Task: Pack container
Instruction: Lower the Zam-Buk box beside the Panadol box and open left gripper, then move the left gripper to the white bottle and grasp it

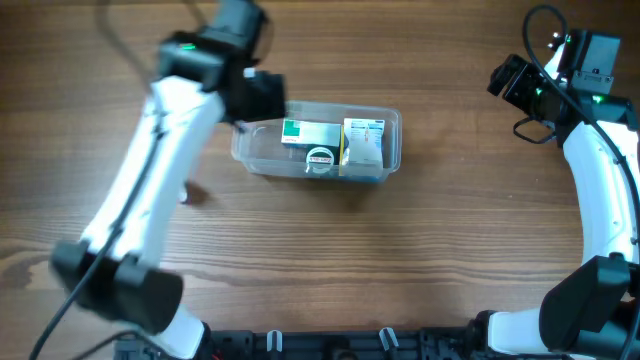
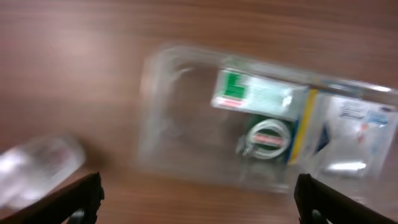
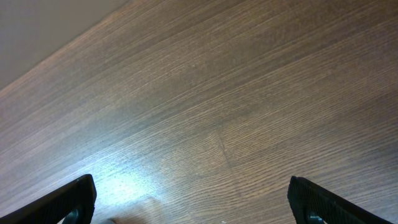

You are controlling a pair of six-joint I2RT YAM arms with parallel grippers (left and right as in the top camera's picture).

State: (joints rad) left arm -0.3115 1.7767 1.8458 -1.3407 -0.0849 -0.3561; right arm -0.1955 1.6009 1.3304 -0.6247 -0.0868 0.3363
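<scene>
The clear plastic container [image 1: 262,152] sits at the table's middle. It holds a green-and-white box [image 1: 308,132], a white-and-yellow box [image 1: 364,143] and a small round roll [image 1: 319,159]. The left wrist view, blurred, shows the container [image 2: 180,112] with the same items. My left gripper [image 1: 262,95] hovers at the container's back left corner, open and empty [image 2: 199,205]. My right gripper [image 1: 508,78] is far to the right, open and empty over bare wood [image 3: 193,202].
A pale, blurred object [image 2: 37,165] lies on the wood at the lower left of the left wrist view. A small dark mark [image 1: 185,194] shows on the table left of the container.
</scene>
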